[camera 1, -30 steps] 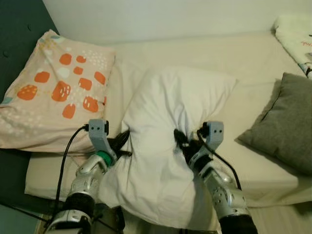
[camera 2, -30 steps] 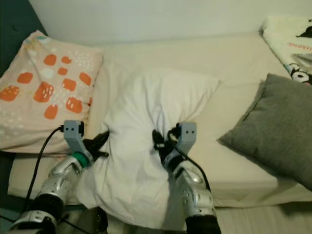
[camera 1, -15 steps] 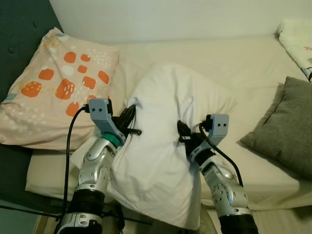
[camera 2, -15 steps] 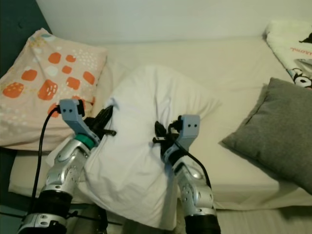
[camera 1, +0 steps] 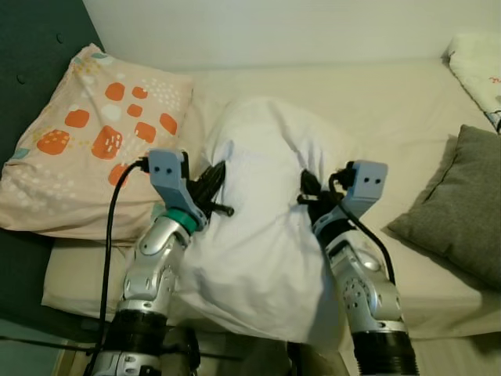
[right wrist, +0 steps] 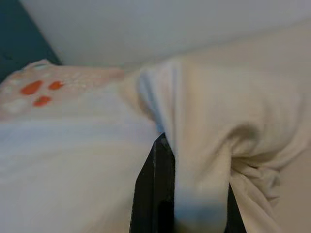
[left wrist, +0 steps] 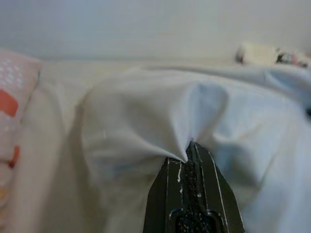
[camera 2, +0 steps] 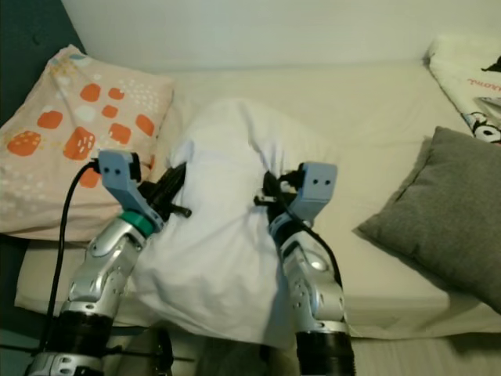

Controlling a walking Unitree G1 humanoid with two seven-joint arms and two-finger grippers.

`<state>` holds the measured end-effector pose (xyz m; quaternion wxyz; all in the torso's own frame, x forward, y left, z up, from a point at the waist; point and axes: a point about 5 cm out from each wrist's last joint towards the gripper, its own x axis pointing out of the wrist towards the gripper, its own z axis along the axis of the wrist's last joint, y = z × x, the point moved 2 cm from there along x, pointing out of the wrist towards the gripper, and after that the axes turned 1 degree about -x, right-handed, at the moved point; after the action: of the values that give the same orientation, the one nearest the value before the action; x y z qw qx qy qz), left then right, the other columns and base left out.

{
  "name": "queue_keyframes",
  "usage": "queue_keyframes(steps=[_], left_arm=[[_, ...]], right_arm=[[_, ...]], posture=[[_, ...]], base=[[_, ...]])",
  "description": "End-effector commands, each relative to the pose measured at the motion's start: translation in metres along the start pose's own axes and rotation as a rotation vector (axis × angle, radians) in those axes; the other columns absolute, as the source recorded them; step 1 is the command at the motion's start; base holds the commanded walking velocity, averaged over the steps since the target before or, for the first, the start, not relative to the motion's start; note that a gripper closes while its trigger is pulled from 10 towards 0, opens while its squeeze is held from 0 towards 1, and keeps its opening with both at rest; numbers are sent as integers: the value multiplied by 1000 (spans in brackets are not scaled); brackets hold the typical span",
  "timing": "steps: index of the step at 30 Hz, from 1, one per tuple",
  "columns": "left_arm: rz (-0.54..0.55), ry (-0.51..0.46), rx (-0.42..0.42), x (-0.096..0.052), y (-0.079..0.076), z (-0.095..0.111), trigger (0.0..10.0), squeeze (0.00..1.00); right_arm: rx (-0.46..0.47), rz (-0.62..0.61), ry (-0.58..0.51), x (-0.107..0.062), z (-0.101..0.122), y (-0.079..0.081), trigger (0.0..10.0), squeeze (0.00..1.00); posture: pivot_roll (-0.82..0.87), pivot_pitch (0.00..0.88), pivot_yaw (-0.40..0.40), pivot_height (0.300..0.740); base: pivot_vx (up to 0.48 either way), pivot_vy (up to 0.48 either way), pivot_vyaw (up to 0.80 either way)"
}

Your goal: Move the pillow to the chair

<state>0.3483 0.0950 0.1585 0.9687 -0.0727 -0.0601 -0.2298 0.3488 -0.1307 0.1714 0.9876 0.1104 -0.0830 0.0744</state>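
1. Since a second ago you've raised the white pillow (camera 1: 262, 227) higher off the bed (camera 1: 407, 110); both arms sit further up the frame.
2. Your left gripper (camera 1: 213, 186) is clamped on its left edge, your right gripper (camera 1: 311, 196) clenched on a fold right of centre.
3. It hangs bunched between them at frame centre, with the orange-patterned pillow (camera 1: 86, 157) at upper left and the grey cushion (camera 1: 462, 204) at right.

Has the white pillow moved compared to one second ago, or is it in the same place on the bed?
Yes. The white pillow has been lifted: it is now held higher between the left gripper and the right gripper.
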Motion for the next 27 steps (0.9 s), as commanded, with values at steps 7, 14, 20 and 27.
queue_keyframes(steps=[7, 14, 20, 27], left_arm=[[-46, -28, 85, 2, -16, 9, 10000, 0], [16, -42, 59, 1, -12, 10, 10000, 0], [-6, -45, 74, 4, -19, 10, 10000, 0], [-46, -31, 84, 4, -29, 7, 10000, 0]], right_arm=[[-68, 54, 0, -2, -6, 11, 10000, 0], [-68, 16, 0, -7, -11, 11, 10000, 0], [-76, 26, 19, -10, -19, 17, 10000, 0], [-72, 41, 25, -11, -20, 20, 10000, 0]], posture=[[10, 5, 92, 625], [8, 8, 111, 655], [7, 8, 120, 680], [7, 10, 128, 715]], base=[[0, 0, 0], [0, 0, 0], [0, 0, 0], [0, 0, 0]])
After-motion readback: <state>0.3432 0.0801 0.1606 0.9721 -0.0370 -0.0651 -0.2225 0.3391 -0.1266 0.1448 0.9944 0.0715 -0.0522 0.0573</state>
